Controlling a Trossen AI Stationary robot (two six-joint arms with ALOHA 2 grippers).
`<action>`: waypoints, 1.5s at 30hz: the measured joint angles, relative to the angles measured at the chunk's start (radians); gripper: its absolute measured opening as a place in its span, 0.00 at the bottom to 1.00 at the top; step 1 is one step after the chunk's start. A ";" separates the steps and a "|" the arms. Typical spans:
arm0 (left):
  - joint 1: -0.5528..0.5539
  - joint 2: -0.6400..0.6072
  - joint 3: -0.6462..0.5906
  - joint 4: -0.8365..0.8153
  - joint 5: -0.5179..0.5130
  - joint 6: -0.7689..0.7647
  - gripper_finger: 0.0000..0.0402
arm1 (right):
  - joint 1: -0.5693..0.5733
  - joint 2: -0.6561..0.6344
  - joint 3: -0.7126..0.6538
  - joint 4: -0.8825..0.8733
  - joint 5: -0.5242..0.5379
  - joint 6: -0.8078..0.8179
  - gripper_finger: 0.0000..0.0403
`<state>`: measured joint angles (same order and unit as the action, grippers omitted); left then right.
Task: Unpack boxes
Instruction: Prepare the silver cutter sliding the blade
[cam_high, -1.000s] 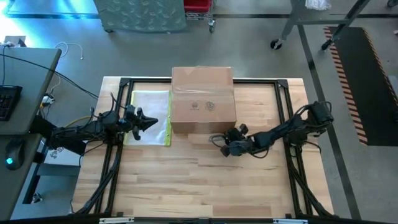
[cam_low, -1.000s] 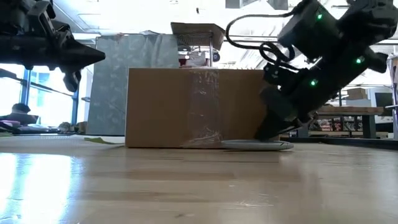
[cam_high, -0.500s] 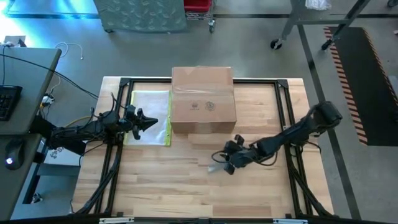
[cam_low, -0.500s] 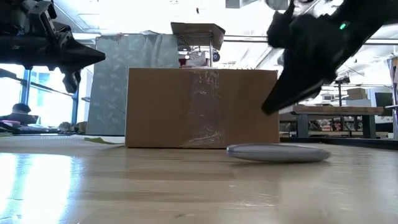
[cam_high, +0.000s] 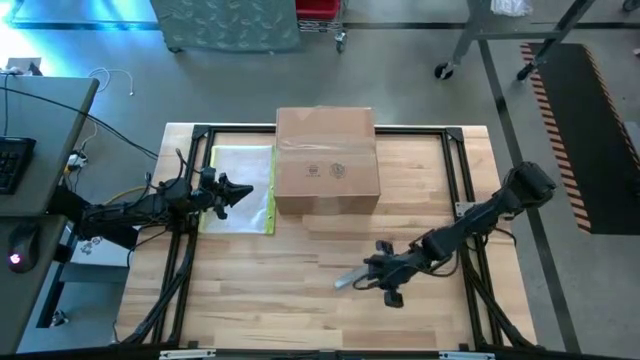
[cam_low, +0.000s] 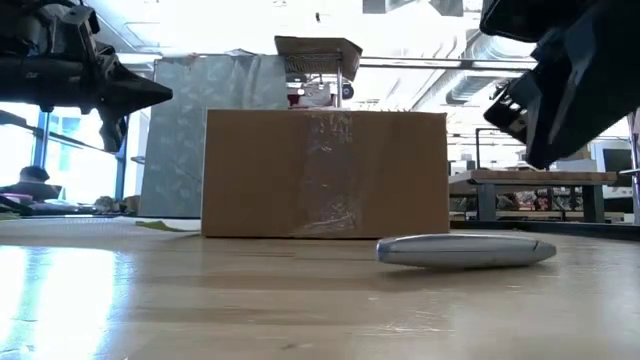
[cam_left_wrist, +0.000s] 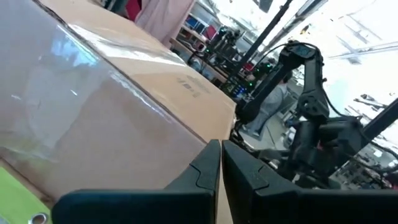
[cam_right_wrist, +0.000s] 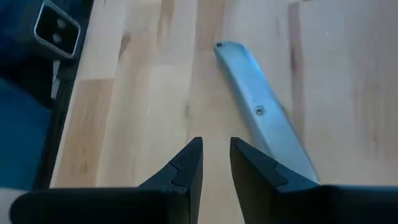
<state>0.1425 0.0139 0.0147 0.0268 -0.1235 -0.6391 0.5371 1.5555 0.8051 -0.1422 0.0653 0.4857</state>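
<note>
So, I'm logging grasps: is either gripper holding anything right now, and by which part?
Nothing is held. The right gripper is slightly open beside the grey utility knife lying on the table; the left gripper, shut, is empty.

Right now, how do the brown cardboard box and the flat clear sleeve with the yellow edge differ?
The brown cardboard box stands tall and bulky, taped shut with clear tape; the flat clear sleeve with the yellow edge lies thin against the table. The box is opaque brown with small dark printed symbols; the sleeve is see-through and pale. Both rest on the wooden table, side by side, held by neither arm.

No legible txt; carton (cam_high: 326, 160) symbols dark, too small to read.
</note>
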 joint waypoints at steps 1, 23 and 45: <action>-0.001 0.000 0.000 0.000 0.005 -0.007 0.00 | -0.001 0.009 0.000 0.000 0.000 -0.021 0.17; -0.002 0.000 0.000 -0.005 0.024 -0.067 0.00 | -0.079 0.076 0.000 0.005 0.038 -0.316 0.36; -0.028 0.001 0.000 0.065 0.013 -0.028 0.00 | -0.121 0.214 0.003 0.023 0.073 -0.417 0.28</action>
<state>0.1143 0.0147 0.0147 0.0913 -0.1108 -0.6671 0.4160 1.7695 0.8078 -0.1189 0.1379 0.0688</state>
